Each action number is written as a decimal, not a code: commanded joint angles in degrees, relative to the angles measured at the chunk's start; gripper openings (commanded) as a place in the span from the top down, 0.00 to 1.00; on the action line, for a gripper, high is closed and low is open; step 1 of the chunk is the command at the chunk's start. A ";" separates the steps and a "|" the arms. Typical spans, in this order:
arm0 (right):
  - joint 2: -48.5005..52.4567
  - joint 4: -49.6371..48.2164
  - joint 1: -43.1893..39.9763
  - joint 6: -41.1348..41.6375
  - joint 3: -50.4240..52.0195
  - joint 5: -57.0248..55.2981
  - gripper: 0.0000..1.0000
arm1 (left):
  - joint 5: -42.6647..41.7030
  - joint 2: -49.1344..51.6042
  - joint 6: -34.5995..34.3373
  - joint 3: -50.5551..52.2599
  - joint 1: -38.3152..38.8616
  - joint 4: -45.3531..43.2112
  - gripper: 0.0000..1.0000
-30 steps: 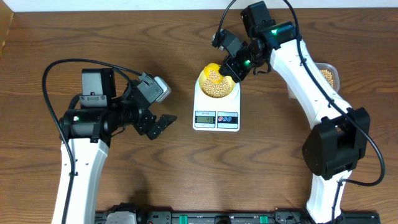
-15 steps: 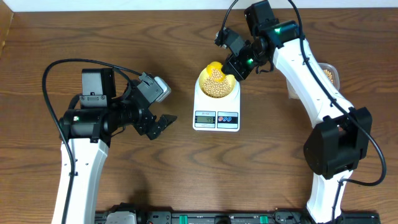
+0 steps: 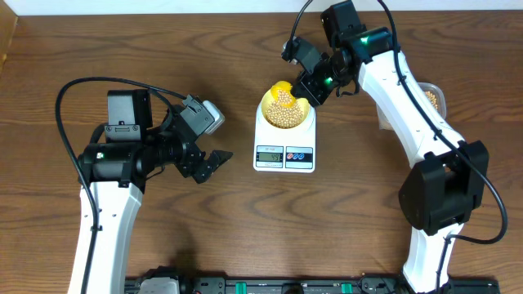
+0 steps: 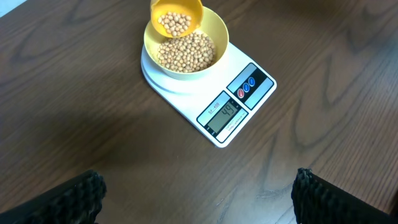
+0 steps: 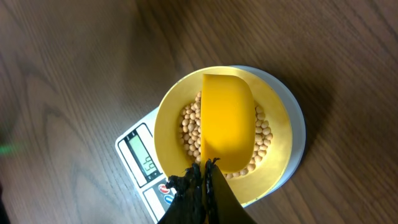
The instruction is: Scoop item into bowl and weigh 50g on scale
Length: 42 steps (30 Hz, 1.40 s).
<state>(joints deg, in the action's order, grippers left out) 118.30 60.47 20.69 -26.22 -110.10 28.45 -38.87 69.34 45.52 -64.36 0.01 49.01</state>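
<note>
— Is there anything to read here?

— One number. In the left wrist view, right of centre, the grey display (image 4: 222,114) on the front of the scale (image 4: 186,102) shows 49 in dark digits.

— Any unit next to it?

— Too small to tell. A thin line of print runs along the display's edge, possibly a model name, but it is blurred.

— And the other views?

— In the right wrist view the display (image 5: 144,160) sits at the lower left, turned sideways; its two digits look like 49 again. In the overhead view the display (image 3: 270,155) is small but seems to show 49 too.

— The buttons?

— The three round buttons (image 4: 241,92) beside the display show no legible marking.
</note>
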 commanded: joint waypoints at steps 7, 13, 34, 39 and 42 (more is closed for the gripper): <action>-1.84 -0.07 -0.35 -3.28 -1.03 0.59 0.99 | -0.52 0.00 0.96 -0.26 -0.33 0.00 0.03; -1.84 -0.07 -0.35 -5.68 -1.03 0.59 0.99 | -0.52 0.00 0.96 -0.26 -0.33 0.00 0.02; -1.84 -1.20 -0.39 -9.92 -1.01 -1.33 0.99 | -0.52 0.00 0.96 -0.26 -0.33 0.00 0.02; -1.84 -1.53 -0.35 -13.11 -1.01 -1.09 0.99 | -0.52 0.00 0.96 -0.26 -0.33 0.00 0.02; -1.84 -1.64 -0.35 -13.11 -1.01 -0.39 0.99 | -0.52 0.00 0.96 -0.26 -0.33 0.00 0.03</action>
<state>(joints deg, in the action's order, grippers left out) 118.32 58.96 20.69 -37.30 -110.10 27.07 -38.87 69.34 45.52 -64.36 0.01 49.01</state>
